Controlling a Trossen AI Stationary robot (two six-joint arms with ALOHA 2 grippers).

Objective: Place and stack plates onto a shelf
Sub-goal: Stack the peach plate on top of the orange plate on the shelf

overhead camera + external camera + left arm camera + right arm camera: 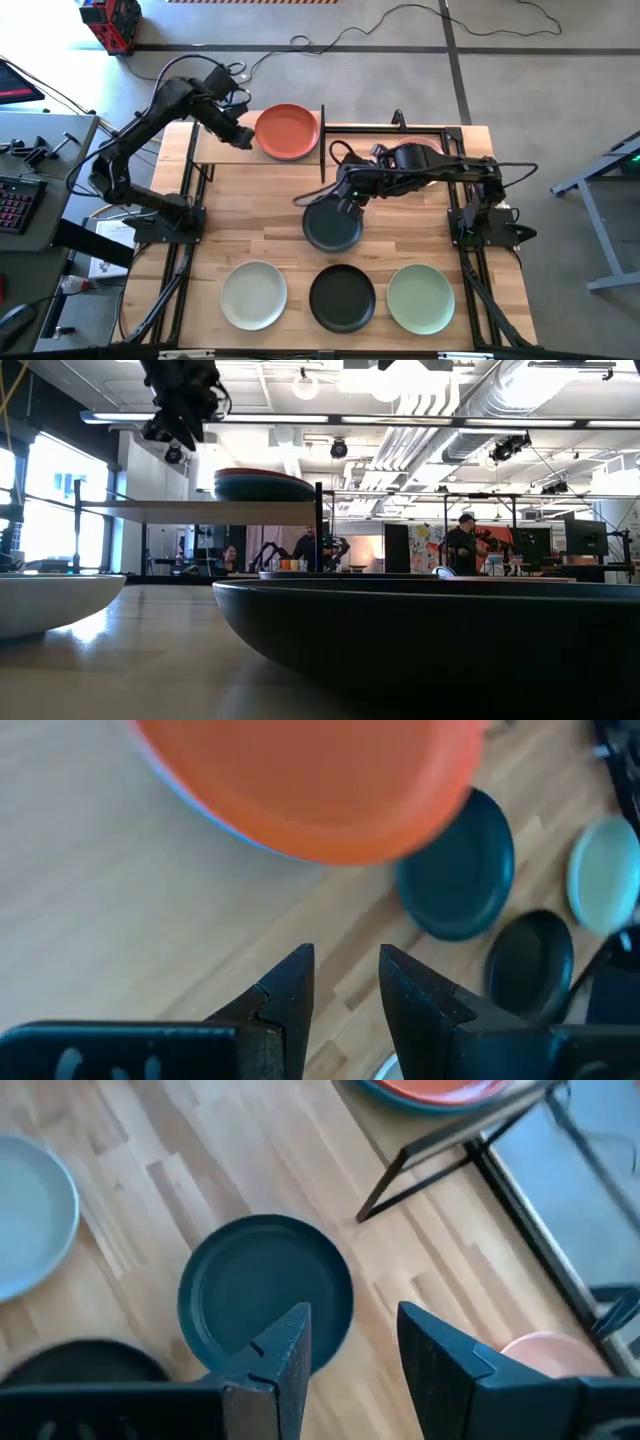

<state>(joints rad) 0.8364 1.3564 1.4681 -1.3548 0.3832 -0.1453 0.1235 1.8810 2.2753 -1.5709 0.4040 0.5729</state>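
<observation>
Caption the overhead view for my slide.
Right gripper hovers open over the charcoal plate; left gripper sits beside the orange-red plate on the shelf.

Left pincer (243, 137) parted, arm extended, right pincer (342, 207) parted, arm folded inward

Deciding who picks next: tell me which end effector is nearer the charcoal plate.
Right. The right end effector hangs open high above the charcoal plate, over its far rim. The left end effector is open, up by the shelf, beside the orange-red plate.

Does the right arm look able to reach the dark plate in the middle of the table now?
Probably yes: the right gripper hangs open high above the dark plate, and nothing lies between them.
</observation>
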